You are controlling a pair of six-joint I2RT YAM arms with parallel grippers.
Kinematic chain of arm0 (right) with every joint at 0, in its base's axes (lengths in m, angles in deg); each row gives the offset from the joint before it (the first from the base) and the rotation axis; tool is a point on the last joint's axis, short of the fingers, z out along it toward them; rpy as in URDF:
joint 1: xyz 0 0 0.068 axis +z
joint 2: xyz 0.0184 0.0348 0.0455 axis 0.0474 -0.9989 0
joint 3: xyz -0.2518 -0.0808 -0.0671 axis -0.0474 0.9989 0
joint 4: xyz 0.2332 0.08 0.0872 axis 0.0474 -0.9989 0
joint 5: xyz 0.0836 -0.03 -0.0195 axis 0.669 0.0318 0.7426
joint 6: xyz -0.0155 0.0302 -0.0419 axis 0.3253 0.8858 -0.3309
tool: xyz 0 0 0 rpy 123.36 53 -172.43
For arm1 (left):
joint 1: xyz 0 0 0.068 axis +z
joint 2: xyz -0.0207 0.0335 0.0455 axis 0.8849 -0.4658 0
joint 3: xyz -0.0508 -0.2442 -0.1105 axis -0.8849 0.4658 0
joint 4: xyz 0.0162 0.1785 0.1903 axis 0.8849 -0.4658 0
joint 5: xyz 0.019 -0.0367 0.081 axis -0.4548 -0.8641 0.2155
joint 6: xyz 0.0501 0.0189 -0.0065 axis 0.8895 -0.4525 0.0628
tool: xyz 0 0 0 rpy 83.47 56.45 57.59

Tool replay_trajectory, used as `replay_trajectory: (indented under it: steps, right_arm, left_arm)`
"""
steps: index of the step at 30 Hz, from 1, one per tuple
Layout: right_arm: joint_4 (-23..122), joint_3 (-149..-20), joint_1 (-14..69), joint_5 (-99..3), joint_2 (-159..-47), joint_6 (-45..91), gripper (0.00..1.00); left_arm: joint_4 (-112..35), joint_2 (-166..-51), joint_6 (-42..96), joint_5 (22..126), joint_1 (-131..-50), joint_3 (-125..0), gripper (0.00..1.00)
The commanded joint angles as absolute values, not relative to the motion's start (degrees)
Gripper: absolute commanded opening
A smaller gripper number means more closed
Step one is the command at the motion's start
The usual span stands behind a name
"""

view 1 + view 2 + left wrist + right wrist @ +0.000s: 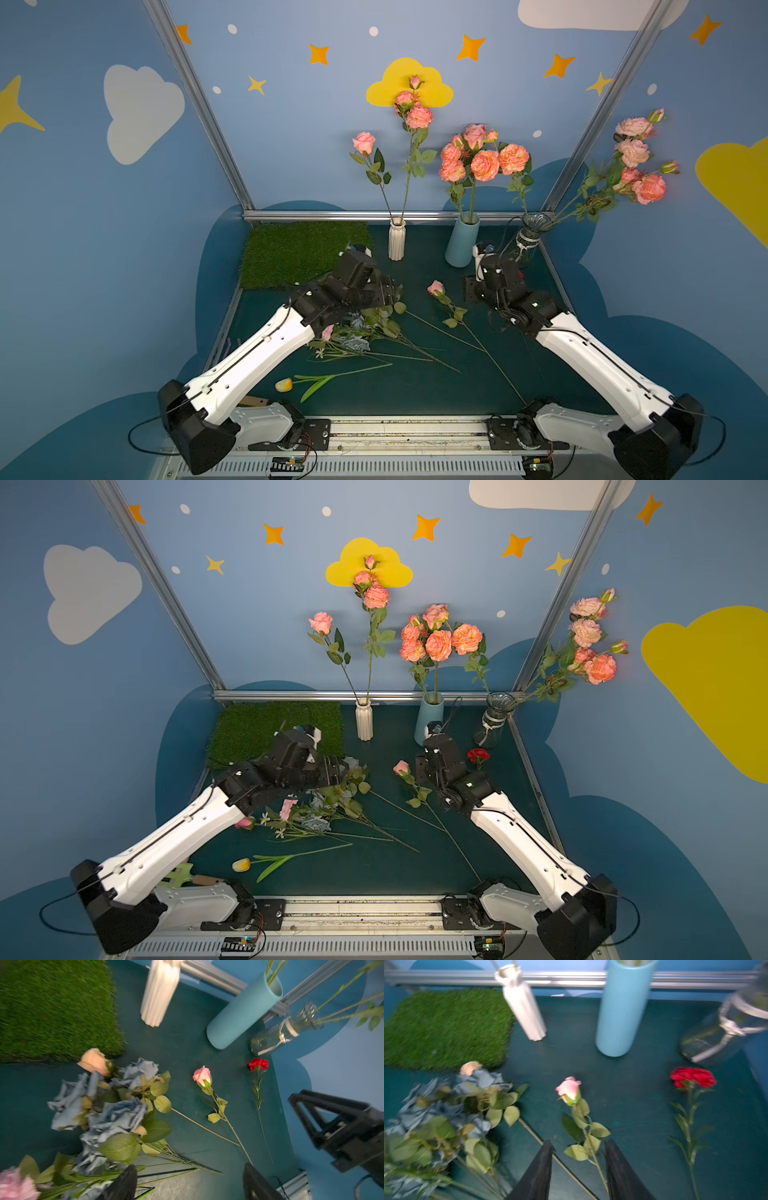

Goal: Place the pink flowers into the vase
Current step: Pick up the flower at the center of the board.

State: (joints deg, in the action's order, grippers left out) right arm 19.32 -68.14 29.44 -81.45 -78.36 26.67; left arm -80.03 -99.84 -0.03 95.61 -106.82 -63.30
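Blue walls point(291, 145) with white cloud point(141, 112), yellow cloud point(390, 83) and orange star point(319, 54) decals; aluminium posts point(199, 104) at rear corners, back rail point(332, 215); dark teal tabletop point(415, 386), green turf mat point(299, 249) far left; light even.

Glass vase point(699, 1045) blurred, cut off; pink bloom point(14, 1185) cropped, blurred.

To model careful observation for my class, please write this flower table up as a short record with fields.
Vases: white ribbed vase, blue vase, glass vase; each holds pink flowers
Loose pink rose: lying on the table in front of the blue vase
Other loose flowers: grey-blue roses, red carnation, yellow tulip
Left gripper: open, above the grey-blue roses' stems
Right gripper: open, above the pink rose's stem
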Motion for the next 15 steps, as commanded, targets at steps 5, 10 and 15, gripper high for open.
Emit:
replay_trajectory:
  steps: [5, 10, 15]
  right_arm:
    - [10.0, -67.8, 26.5, -97.1, -71.0, 37.5, 0.46]
    - [8.0, -66.7, 25.3, -98.4, -67.7, 38.7, 0.45]
    - [8.1, -65.2, 23.2, -97.2, -64.5, 37.5, 0.46]
  left_arm:
    - [-71.7, -112.8, -7.1, 97.3, -114.5, -66.6, 0.81]
    - [-68.2, -122.5, -9.2, 92.6, -117.2, -72.4, 0.80]
    - [-57.2, -125.5, -18.1, 85.9, -117.1, -68.0, 0.80]
